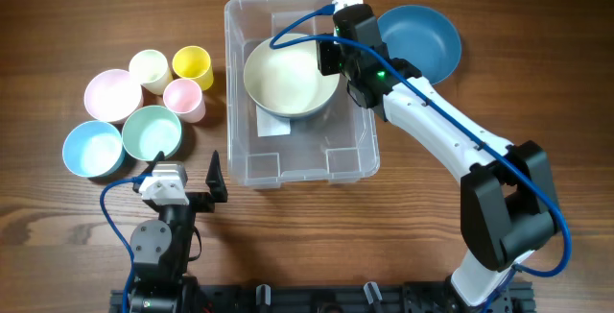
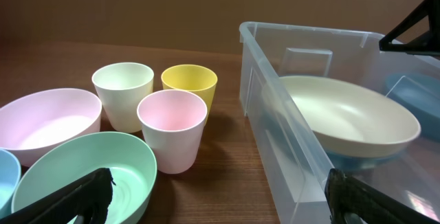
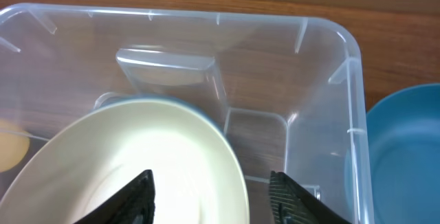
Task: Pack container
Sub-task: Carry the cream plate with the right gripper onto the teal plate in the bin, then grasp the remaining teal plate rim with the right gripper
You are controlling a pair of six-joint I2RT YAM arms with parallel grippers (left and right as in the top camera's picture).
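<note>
The clear plastic container (image 1: 307, 152) stands mid-table, with its near wall (image 2: 275, 114) in the left wrist view and its rim (image 3: 350, 80) in the right wrist view. A large cream bowl (image 1: 283, 78) (image 2: 344, 117) (image 3: 137, 148) rests inside it. My right gripper (image 1: 331, 59) (image 3: 213, 193) hangs over the bowl's right rim. It is open: one finger is inside the bowl, the other outside, and neither touches the rim. My left gripper (image 1: 182, 171) (image 2: 220, 196) stands wide open and empty above bare table, left of the container's near corner.
To the left of the container are a pink bowl (image 1: 113, 94), a light blue bowl (image 1: 93, 148), a mint bowl (image 1: 152, 132) and cream (image 1: 149, 68), yellow (image 1: 192, 63) and pink (image 1: 183, 99) cups. A large blue bowl (image 1: 419, 42) sits right of it.
</note>
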